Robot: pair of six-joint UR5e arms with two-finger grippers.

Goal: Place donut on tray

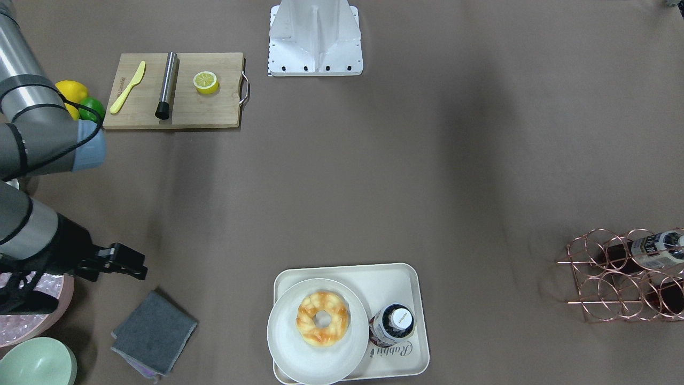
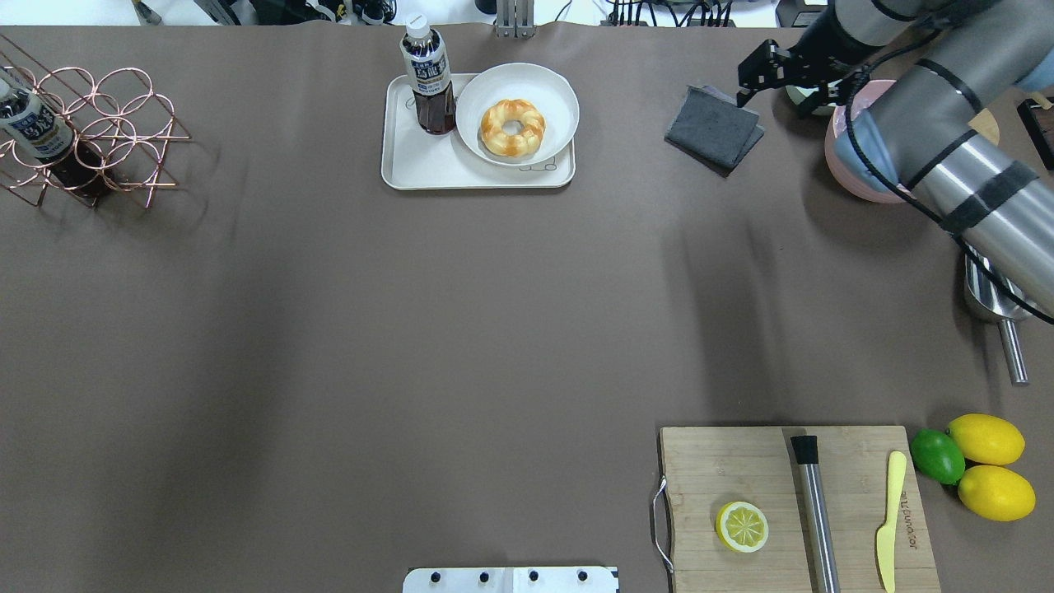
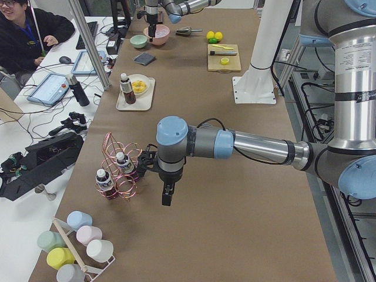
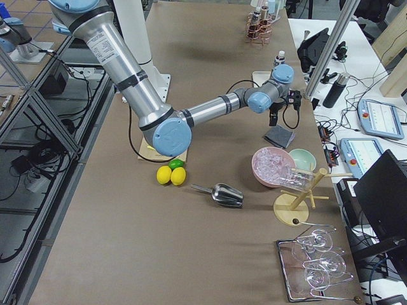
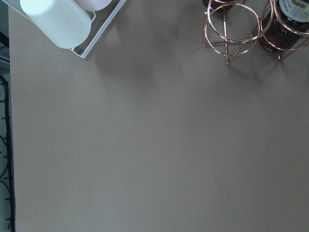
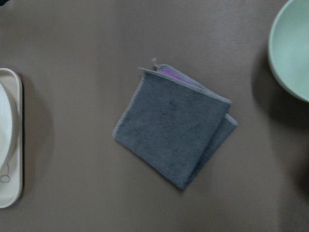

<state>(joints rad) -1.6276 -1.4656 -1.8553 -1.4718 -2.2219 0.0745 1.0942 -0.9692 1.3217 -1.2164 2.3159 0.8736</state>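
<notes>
The donut (image 1: pixel 323 318), golden with orange-brown streaks, lies in a round white plate (image 1: pixel 288 347) that rests on the cream tray (image 1: pixel 395 278). A dark drink bottle (image 1: pixel 394 322) stands on the tray beside the plate. The donut (image 2: pixel 512 127) and tray (image 2: pixel 428 165) also show in the overhead view. My right gripper (image 1: pixel 143 267) hovers over the table near a folded grey cloth (image 1: pixel 154 331), well away from the tray, and looks open and empty. My left gripper (image 3: pixel 166 200) shows only in the exterior left view, pointing down beside the copper rack, so I cannot tell its state.
A copper wine rack (image 2: pixel 82 132) with bottles stands far from the tray. A pink bowl (image 2: pixel 856 165) and a green bowl (image 1: pixel 37 363) sit by my right arm. A wooden cutting board (image 2: pixel 790 502) holds a lemon half (image 2: pixel 742 526), a steel rod and a yellow knife.
</notes>
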